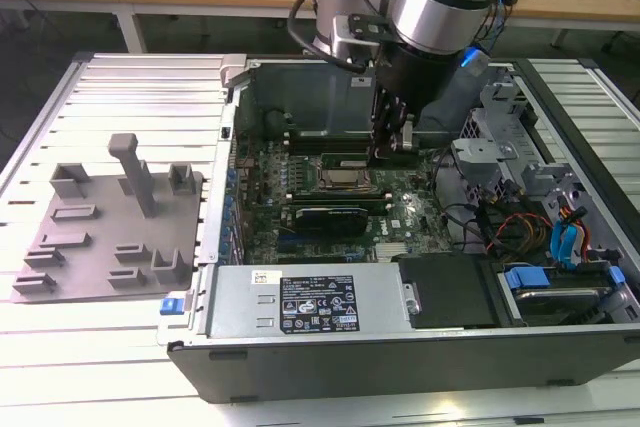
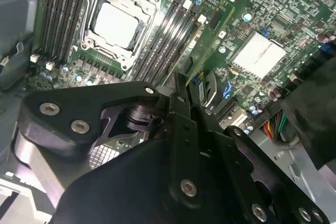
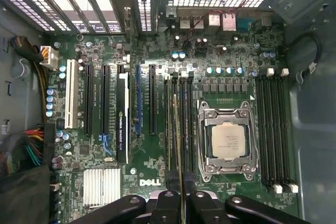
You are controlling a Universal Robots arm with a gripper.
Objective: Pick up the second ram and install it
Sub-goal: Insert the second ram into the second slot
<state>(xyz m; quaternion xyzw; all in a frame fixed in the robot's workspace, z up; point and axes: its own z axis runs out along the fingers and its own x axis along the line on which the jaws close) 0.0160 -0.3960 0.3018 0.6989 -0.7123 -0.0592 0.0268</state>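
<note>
Hand (image 1: 392, 137) is down inside the open computer case (image 1: 300, 312), just beside the processor socket (image 1: 345, 179), over the memory slots on the side of the socket toward the exterior view's bottom. In the first wrist view the hand (image 3: 181, 203) is clenched on the second ram (image 3: 181, 145), a thin green stick seen edge-on, running along the slot bank (image 3: 178, 124) next to the socket (image 3: 228, 140). In the second wrist view the stick (image 2: 202, 51) stands in line with those slots; whether it is fully seated cannot be told. On the white slatted tabletop (image 1: 130, 347) at the exterior view's left lies a grey holder plate (image 1: 105, 232) with upright pegs, close beside the case.
</note>
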